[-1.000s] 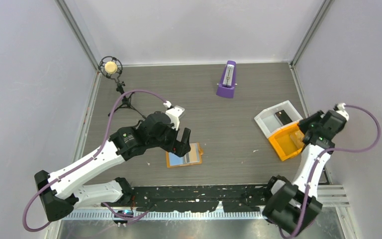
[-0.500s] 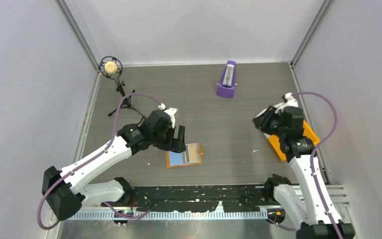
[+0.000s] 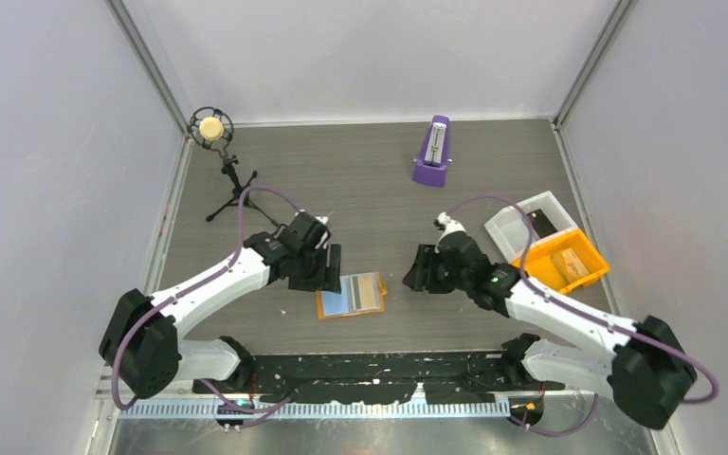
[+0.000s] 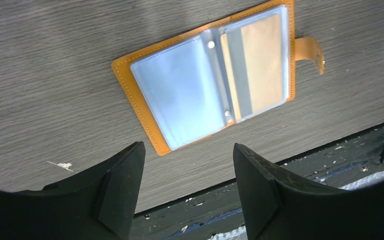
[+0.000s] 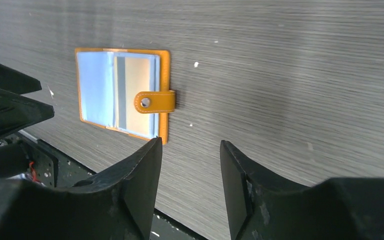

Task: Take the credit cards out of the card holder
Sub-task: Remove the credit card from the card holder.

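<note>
Orange card holder [image 3: 351, 295] lies spread open and flat on the grey worktop [image 3: 389, 190], close to its near edge and a little left of the middle. It has a light blue card [image 4: 180, 95] in one clear pocket and a grey-striped card [image 4: 257, 70] in the other. Just beside its left edge the left gripper [image 3: 325, 275] hovers with jaws apart and empty, while the right gripper [image 3: 419, 270] hangs off to its right, clear of it, jaws likewise apart around nothing.

Left arm [image 3: 218, 282]: white link shells, black joints
Right arm [image 3: 569, 313]: same white and black
Cables [image 3: 267, 191]: purple, one per arm
End effector fingers [image 4: 117, 192]: matte black, wedge-shaped
</note>
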You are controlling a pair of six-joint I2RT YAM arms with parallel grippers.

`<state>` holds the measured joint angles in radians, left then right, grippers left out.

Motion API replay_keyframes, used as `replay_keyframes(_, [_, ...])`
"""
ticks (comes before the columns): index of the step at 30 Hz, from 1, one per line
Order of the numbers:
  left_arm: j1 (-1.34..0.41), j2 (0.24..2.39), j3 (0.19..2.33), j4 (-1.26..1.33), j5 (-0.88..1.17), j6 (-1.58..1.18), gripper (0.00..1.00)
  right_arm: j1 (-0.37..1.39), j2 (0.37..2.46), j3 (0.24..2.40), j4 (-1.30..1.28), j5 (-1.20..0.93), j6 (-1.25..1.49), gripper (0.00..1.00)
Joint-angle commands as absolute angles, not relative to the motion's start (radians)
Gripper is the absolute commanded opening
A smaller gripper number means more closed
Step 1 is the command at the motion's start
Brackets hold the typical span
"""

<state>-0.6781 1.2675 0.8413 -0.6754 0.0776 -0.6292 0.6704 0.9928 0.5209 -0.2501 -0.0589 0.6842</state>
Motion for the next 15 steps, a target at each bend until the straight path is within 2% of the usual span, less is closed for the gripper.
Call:
replay_keyframes(1, [-0.661,1.247,0.821,-0.629,0.035,-0.647,0.67,0.796,1.119,0.623,-0.065,0.074,0.742,0.54])
replay_keyframes(8, [-0.623,1.075,0.731,-0.531,0.025,-0.663,0.69,0.954,1.327,0.738,0.068,0.065,0.806,0.54])
replay_keyframes(15, [-0.621,0.987,0.678,-0.473,0.050,-0.708,0.69,0.981,1.485,0.810,0.114,0.035,0.833,0.56])
